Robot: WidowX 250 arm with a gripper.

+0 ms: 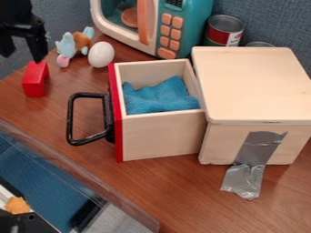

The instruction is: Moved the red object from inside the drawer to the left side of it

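The brown wood-grained table (164,191) carries everything here. Largest on it is the pale wooden box (252,86) at the right, and against its side sits an open-topped pale wooden drawer (161,136) with a red front and a black loop handle. Behind them I see a teal and white toy microwave (199,27) with orange buttons. The black two-finger gripper (22,55) hangs at the upper left, its fingers spread wide with nothing between them. A rumpled blue cloth (159,98) lies inside the drawer, and silver tape (255,148) runs down the box onto the tabletop. A metal can with a red and white label (223,31) stands by the microwave. Near the gripper is a light-blue, brown and pink soft toy (68,44). The red block (35,84) rests on the table, left of the drawer and well apart from it, just below one finger; whether they touch, I can't tell. Smallest is a white egg (101,54), beside the soft toy.
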